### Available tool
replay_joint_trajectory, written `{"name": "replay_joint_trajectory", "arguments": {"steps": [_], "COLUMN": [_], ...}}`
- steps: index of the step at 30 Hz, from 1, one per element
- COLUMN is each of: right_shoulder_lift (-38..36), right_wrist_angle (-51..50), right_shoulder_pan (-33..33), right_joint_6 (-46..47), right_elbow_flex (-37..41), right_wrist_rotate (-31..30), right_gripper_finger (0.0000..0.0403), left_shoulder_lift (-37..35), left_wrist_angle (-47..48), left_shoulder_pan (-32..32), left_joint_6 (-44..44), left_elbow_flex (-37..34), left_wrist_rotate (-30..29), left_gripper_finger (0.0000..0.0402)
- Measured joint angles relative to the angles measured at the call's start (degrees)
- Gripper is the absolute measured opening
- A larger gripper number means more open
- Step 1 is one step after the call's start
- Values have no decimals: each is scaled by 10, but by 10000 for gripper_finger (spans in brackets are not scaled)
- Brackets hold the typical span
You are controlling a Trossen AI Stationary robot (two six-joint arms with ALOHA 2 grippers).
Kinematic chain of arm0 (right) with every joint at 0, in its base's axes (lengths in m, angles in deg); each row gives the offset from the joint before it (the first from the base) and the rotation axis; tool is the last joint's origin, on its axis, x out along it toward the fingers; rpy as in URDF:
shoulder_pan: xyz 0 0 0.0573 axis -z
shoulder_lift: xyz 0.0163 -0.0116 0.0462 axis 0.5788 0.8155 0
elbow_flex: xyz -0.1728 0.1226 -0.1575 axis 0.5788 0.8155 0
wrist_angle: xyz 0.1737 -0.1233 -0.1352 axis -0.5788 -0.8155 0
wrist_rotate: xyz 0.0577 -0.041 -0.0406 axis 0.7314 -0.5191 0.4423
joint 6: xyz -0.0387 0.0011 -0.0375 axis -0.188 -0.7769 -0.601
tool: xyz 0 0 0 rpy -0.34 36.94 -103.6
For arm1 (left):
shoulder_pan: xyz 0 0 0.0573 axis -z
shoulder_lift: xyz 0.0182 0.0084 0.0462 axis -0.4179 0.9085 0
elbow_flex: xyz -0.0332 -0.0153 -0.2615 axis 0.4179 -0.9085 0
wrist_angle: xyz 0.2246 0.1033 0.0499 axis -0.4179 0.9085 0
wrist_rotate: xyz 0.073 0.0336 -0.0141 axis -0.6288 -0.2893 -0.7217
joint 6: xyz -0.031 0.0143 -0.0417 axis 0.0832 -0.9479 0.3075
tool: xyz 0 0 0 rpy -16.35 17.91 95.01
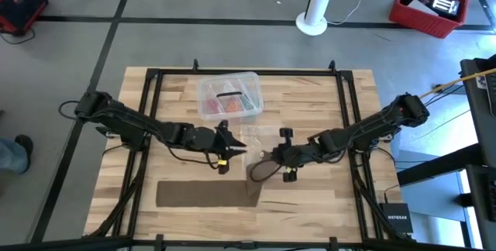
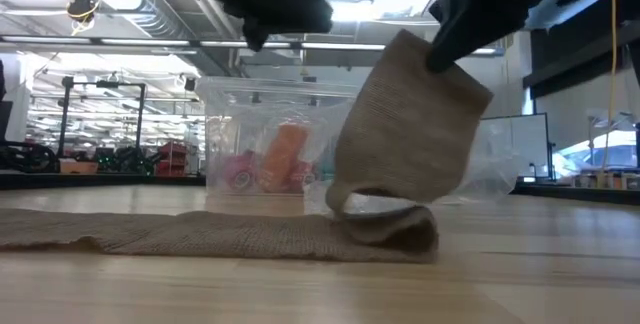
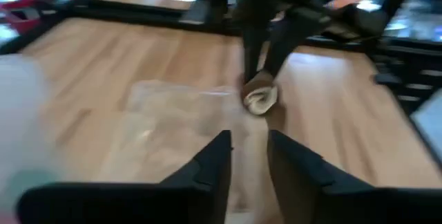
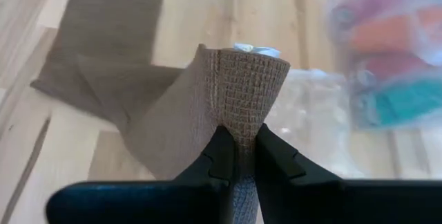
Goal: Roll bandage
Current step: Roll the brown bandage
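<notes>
The bandage [image 1: 205, 194], a brown-tan strip, lies flat along the table's near part. Its right end [image 2: 405, 129] rises off the wood as a loosely rolled, flattened tube. My right gripper [image 4: 238, 137] is shut on that tube a little above the table, right of centre [image 1: 279, 163]. My left gripper [image 3: 248, 141] hovers open just left of it [image 1: 231, 149], pointing toward the roll [image 3: 260, 98] and touching nothing. The strip bends over itself in a low fold [image 2: 390, 229] where it leaves the table. My right gripper pinches the bandage's rolled end [image 4: 238, 117] between its two fingers, through several layers. The fingers slant down from the table's right side. The roll is lifted clear and tilted. The strip hangs from it to the table, where its left part [image 2: 150, 234] lies flat.
A clear plastic box [image 1: 229, 96] with red and orange contents stands behind the grippers toward the far edge. A crinkled clear plastic bag [image 1: 260, 136] lies between the box and the grippers. Bare wood [image 1: 325, 204] shows to the right of the bandage, along the near edge.
</notes>
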State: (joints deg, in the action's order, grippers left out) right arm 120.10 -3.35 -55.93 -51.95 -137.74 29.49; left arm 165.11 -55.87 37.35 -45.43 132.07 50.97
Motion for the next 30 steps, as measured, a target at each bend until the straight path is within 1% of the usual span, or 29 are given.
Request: {"name": "replay_joint_trajectory", "arguments": {"steps": [2, 6, 12, 17, 20, 24, 30], "right_shoulder_lift": [7, 28, 42, 42, 42, 42, 43], "right_wrist_angle": [18, 56, 77, 80, 79, 87, 87], "right_shoulder_pan": [-3, -4, -4, -4, -4, -4, 0], "right_joint_6": [-16, -30, -28, -19, -22, -26, -29], "right_elbow_flex": [3, 3, 3, 3, 3, 3, 3], "right_wrist_rotate": [5, 18, 24, 26, 26, 27, 36], "right_gripper_finger": [33, 33, 33, 33, 33, 33, 33], "left_shoulder_lift": [18, 59, 89, 89, 92, 107, 124], "left_wrist_angle": [-3, -29, -27, -37, -64, -59, -80], "left_shoulder_pan": [0, 0, 2, 1, 1, 1, 1], "left_joint_6": [0, -1, -15, -32, -45, -59, -59], "left_elbow_flex": [10, 23, 34, 34, 34, 34, 34], "left_wrist_rotate": [20, 23, 22, 22, 22, 25, 44], "left_gripper_finger": [116, 131, 133, 134, 134, 134, 131]}}
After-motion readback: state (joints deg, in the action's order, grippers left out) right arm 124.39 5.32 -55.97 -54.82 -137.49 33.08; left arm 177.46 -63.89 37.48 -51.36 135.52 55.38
